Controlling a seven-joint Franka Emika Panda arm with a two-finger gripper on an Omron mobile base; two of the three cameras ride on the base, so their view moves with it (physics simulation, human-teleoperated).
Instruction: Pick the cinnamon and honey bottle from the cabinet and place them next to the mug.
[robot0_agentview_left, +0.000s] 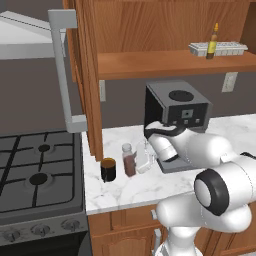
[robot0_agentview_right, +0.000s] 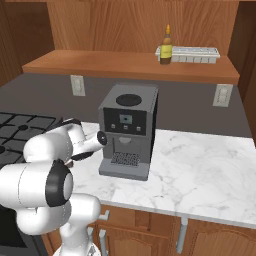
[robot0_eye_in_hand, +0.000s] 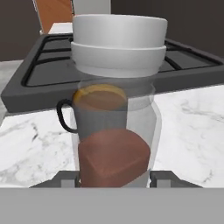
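— Fingers: what are they doing?
— Both dark tips sit on either side of the cinnamon jar, close against its glass near the base; whether they press it cannot be told. The gripper is low over the marble counter.
— How does the jar stand?
— Upright, long axis vertical, grey cap on top, on the counter just right of the dark mug. In the hand view the mug shows through the glass, just beyond it.
— Room around it?
— The stove edge lies left of the mug, the coffee machine right and farther back. Bare marble stretches to the right.
— And the honey bottle?
— Upright on the cabinet shelf, tip up, beside a white tray.
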